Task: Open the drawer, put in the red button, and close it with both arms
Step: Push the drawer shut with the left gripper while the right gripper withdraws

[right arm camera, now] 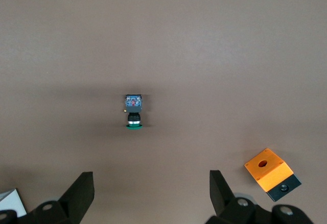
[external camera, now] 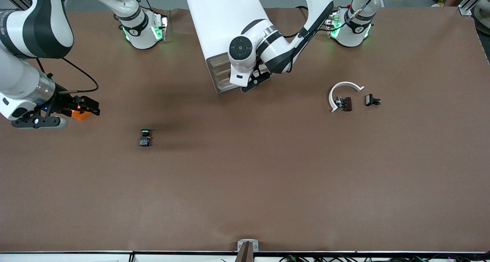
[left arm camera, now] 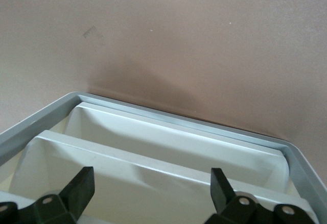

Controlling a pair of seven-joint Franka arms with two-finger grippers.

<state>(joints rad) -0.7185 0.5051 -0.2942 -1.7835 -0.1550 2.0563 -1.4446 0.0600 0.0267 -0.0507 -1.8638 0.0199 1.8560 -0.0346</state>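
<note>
Evidently the red button (external camera: pixel 344 103) is the small piece with a dark reddish end toward the left arm's end of the worktop (external camera: pixel 245 185), though it is too small to be sure. It lies in the bend of a white curved piece (external camera: pixel 342 90) and touches that piece's lower end. A small black part (external camera: pixel 372 100) sits just beside it, nearer the worktop's edge at that end.

Both pincers are well apart from the button. The left pincer (external camera: pixel 254 82) (left arm camera: pixel 150 193) hangs at the front of the white drawer cabinet (external camera: pixel 224 25), its fingers (left arm camera: pixel 82 188) spread wide. The left wrist view shows the cabinet's grey front frame (left arm camera: pixel 46 114) and pale recessed drawer fronts just under them.

The right pincer (external camera: pixel 86 107) (right arm camera: pixel 150 188) is over the worktop toward the right arm's end, fingers (right arm camera: pixel 219 185) likewise apart and holding nothing. An orange box (external camera: pixel 80 114) (right arm camera: pixel 269 173) lies just beside it. A green-capped button (external camera: pixel 145 137) (right arm camera: pixel 134 113) lies on its side near it, nearer the front camera than that box.

A broad band of brown worktop runs between the green-capped button and the white curved piece. Another stretches from all these things down to the edge closest to the front camera.
</note>
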